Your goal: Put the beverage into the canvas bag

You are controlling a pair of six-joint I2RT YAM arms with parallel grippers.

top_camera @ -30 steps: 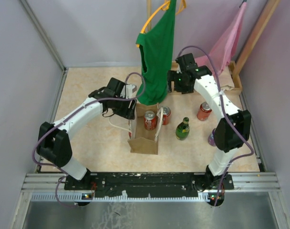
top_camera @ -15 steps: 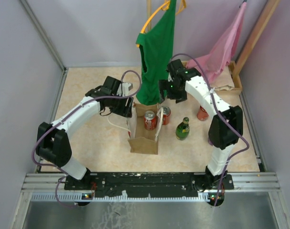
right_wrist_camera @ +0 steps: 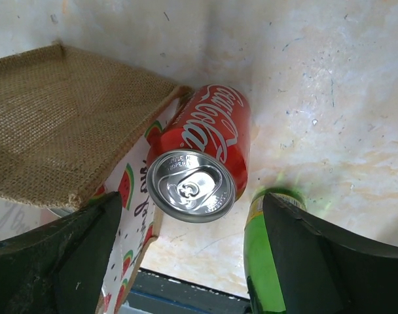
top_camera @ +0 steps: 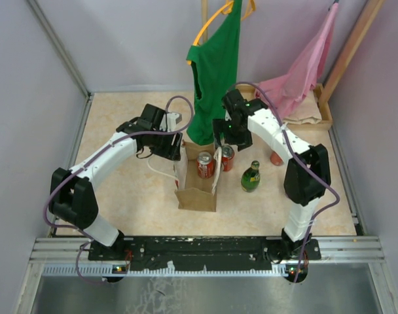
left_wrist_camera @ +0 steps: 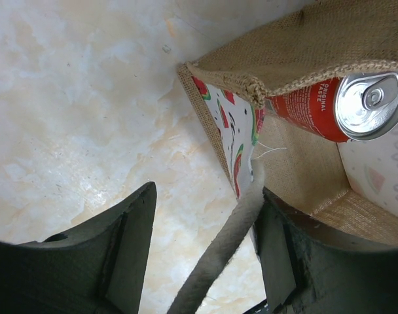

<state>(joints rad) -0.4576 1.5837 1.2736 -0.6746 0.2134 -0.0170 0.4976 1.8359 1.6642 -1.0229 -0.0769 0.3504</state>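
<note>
The tan canvas bag (top_camera: 196,196) stands open mid-table and holds a red can (top_camera: 205,165), which also shows in the left wrist view (left_wrist_camera: 330,104). A second red can (top_camera: 227,157) stands just outside the bag's right wall. My right gripper (top_camera: 224,136) is open above it, and the can (right_wrist_camera: 205,144) lies between the spread jaws of the right gripper (right_wrist_camera: 189,261). A green bottle (top_camera: 251,175) stands to the can's right, by my right finger (right_wrist_camera: 268,261). My left gripper (top_camera: 176,150) is open at the bag's left wall (left_wrist_camera: 297,46), with the white rope handle (left_wrist_camera: 228,242) between the jaws.
A third red can (top_camera: 276,157) stands right of the bottle, partly behind the right arm. A green shirt (top_camera: 215,72) hangs over the bag's far side. A pink cloth (top_camera: 304,65) drapes onto a wooden tray (top_camera: 320,116) at the back right.
My right arm has swung left from the back right and now sits over the can beside the bag. My left arm has hardly moved.
</note>
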